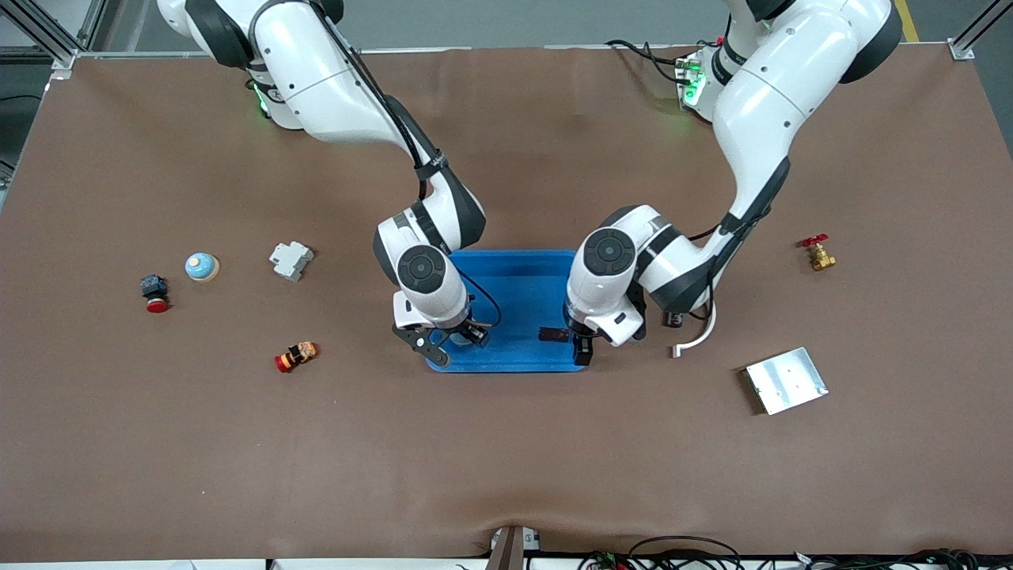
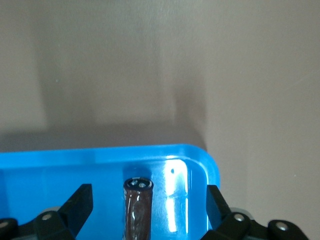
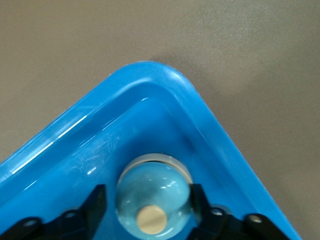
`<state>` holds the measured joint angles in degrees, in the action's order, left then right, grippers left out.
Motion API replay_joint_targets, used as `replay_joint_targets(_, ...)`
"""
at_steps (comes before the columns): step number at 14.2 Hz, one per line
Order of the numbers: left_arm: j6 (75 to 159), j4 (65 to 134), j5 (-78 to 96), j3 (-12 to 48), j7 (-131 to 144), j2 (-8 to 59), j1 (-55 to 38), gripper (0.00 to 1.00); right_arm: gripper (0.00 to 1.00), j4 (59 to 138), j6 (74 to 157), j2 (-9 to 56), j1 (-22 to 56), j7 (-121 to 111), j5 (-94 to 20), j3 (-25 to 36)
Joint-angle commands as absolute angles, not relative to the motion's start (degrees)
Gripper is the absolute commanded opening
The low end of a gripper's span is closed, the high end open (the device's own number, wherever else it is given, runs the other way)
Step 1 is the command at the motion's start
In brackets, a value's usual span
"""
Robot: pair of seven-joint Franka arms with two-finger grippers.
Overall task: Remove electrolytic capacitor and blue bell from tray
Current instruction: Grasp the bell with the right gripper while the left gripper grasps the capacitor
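A blue tray (image 1: 514,273) lies mid-table. A dark brown capacitor (image 1: 554,334) lies in it near the corner at the left arm's end; it also shows in the left wrist view (image 2: 138,210). My left gripper (image 1: 576,342) hangs low over it, open, with a finger well clear on each side (image 2: 149,196). A light-blue bell (image 3: 152,195) with a cream button sits in the tray's corner (image 3: 150,80) at the right arm's end. My right gripper (image 1: 447,342) is open around the bell (image 3: 147,196), with its fingers close on both sides. The gripper hides that bell in the front view.
Toward the right arm's end lie a second light-blue bell (image 1: 202,266), a red push button (image 1: 156,294), a white breaker (image 1: 290,260) and a red-orange part (image 1: 295,356). Toward the left arm's end lie a dark cylinder (image 1: 674,318), a white bracket (image 1: 692,340), a metal plate (image 1: 786,380) and a brass valve (image 1: 817,255).
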<state>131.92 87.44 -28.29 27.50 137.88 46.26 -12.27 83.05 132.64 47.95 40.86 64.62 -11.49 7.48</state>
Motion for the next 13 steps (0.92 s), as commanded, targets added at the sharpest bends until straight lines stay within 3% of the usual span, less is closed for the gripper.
replay_joint_targets(1,130.17,83.5,-26.02,24.97,138.52,48.16,-16.16,1.0,0.25,81.39,132.28,48.69,40.96,64.86,-12.57,7.56)
replay_joint_targets(2,130.17,82.45,-26.02,24.35,138.86,48.77,-16.95,1.0,0.15,81.39,132.01,48.52,40.7,64.86,-12.57,7.56)
replay_joint_targets(6,130.69,79.2,-26.01,22.68,140.18,52.11,-19.86,1.0,0.0,81.39,131.75,46.94,39.38,64.25,-12.74,7.47)
replay_joint_targets(10,130.87,78.84,-26.72,21.88,139.22,52.82,-21.01,1.0,0.0,81.91,125.44,41.68,33.76,57.34,-12.66,4.4)
replay_joint_targets(13,130.87,78.93,-26.63,21.88,134.67,52.82,-20.92,1.0,0.0,82.09,115.79,38.51,29.2,48.03,-12.57,4.57)
